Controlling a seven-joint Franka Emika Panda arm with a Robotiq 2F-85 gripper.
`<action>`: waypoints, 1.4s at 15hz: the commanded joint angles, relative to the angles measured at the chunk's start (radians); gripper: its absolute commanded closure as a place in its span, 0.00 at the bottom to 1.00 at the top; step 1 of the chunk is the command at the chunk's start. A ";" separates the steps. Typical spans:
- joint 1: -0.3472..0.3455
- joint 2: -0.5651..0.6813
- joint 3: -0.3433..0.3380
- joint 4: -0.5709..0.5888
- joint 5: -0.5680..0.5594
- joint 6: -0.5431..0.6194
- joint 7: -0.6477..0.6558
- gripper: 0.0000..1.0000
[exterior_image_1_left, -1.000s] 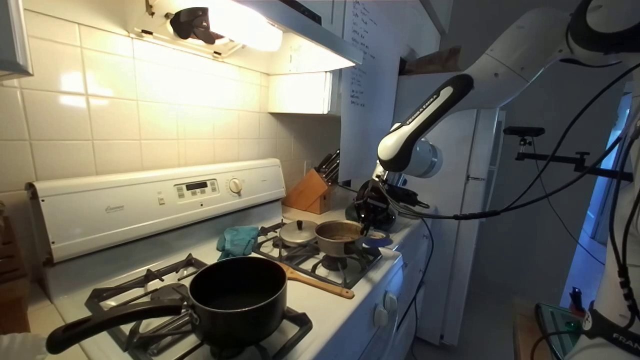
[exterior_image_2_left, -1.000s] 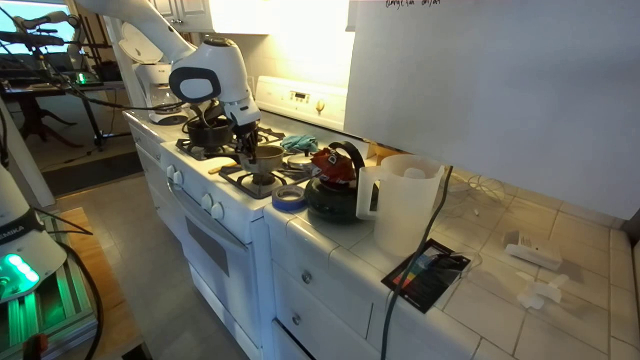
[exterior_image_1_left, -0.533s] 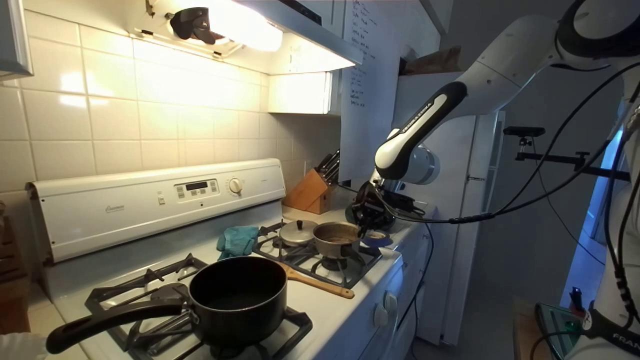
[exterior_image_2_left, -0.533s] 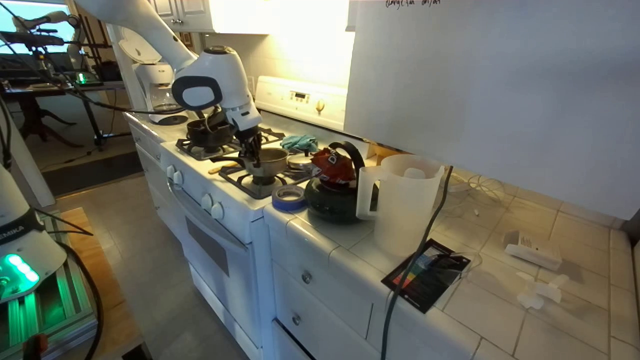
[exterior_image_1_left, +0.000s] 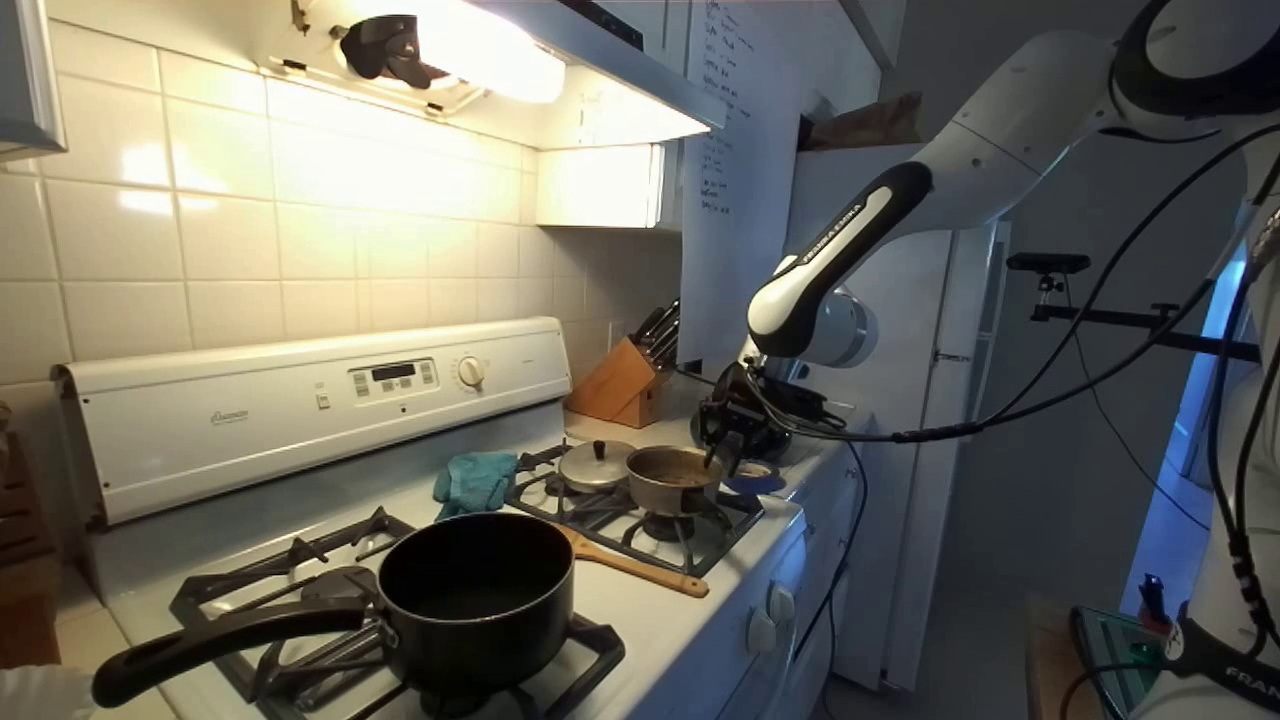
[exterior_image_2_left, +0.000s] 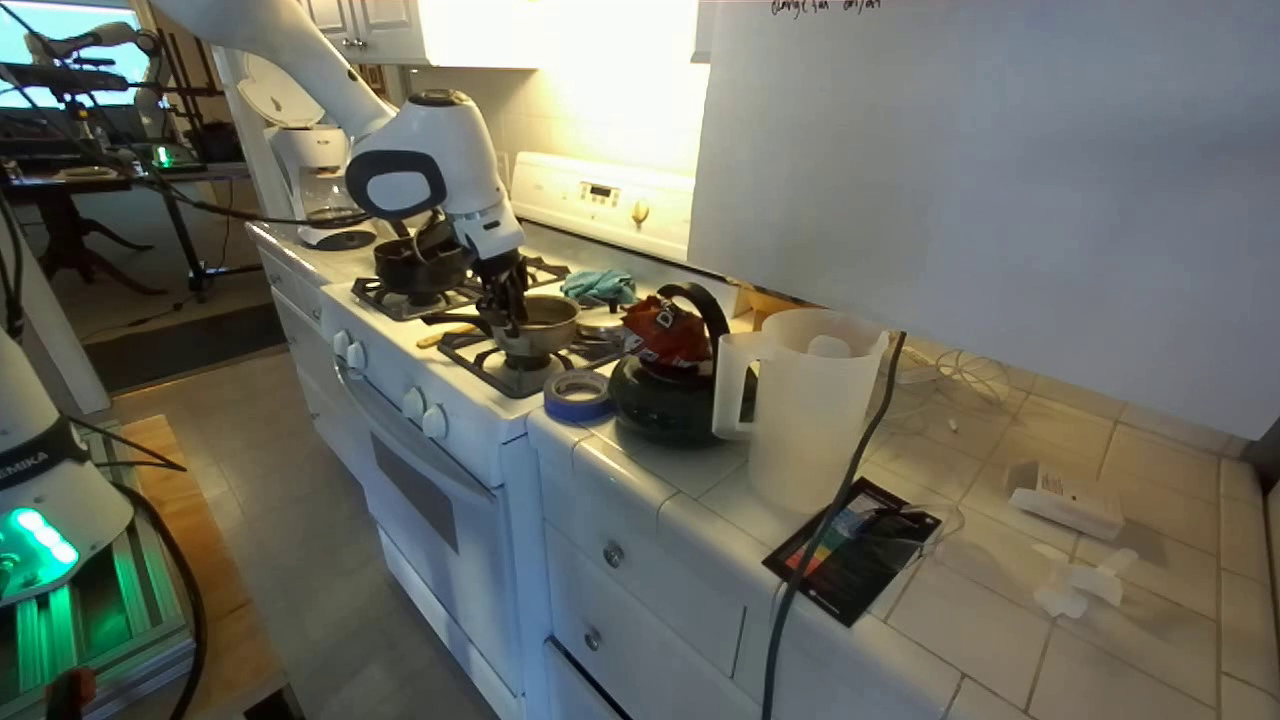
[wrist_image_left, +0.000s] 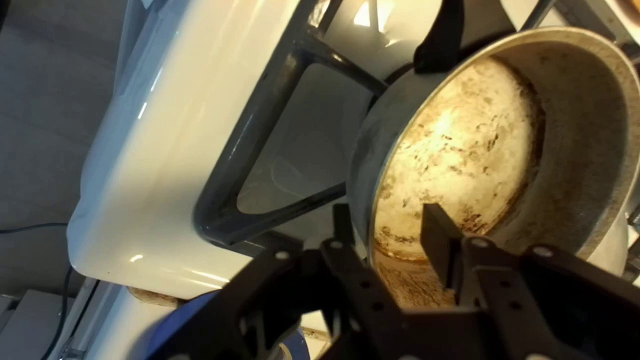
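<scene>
A worn metal saucepan (wrist_image_left: 575, 150) with a black handle (wrist_image_left: 470, 30) sits over a burner of the white stove. In both exterior views the pan (exterior_image_1_left: 665, 495) stands upright, below my gripper (exterior_image_2_left: 513, 318). My gripper (wrist_image_left: 388, 215) is open in the wrist view, astride the pan's near rim. One finger (wrist_image_left: 343, 225) stands outside the wall and the other finger (wrist_image_left: 439, 235) is over the inside. A gap shows between the rim and the inner finger; whether the outer one touches the wall I cannot tell.
On the stove are a black pot (exterior_image_1_left: 475, 630), a wooden utensil (exterior_image_1_left: 640, 568), a lid (exterior_image_1_left: 590, 472) and a teal cloth (exterior_image_1_left: 478, 485). Beside it on the counter stand blue tape (exterior_image_2_left: 577, 410), a dark kettle (exterior_image_2_left: 660, 425) and a translucent pitcher (exterior_image_2_left: 810, 430).
The saucepan has come down slightly and shifted a little over the burner, with the gripper moving along. Since half a second ago the jaws have parted and the rim is released.
</scene>
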 joint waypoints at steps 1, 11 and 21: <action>0.003 -0.020 0.005 0.010 0.006 -0.027 0.008 0.26; 0.123 -0.108 0.089 0.068 -0.272 -0.085 -0.108 0.00; 0.127 0.138 0.198 0.246 -0.268 -0.159 -0.553 0.00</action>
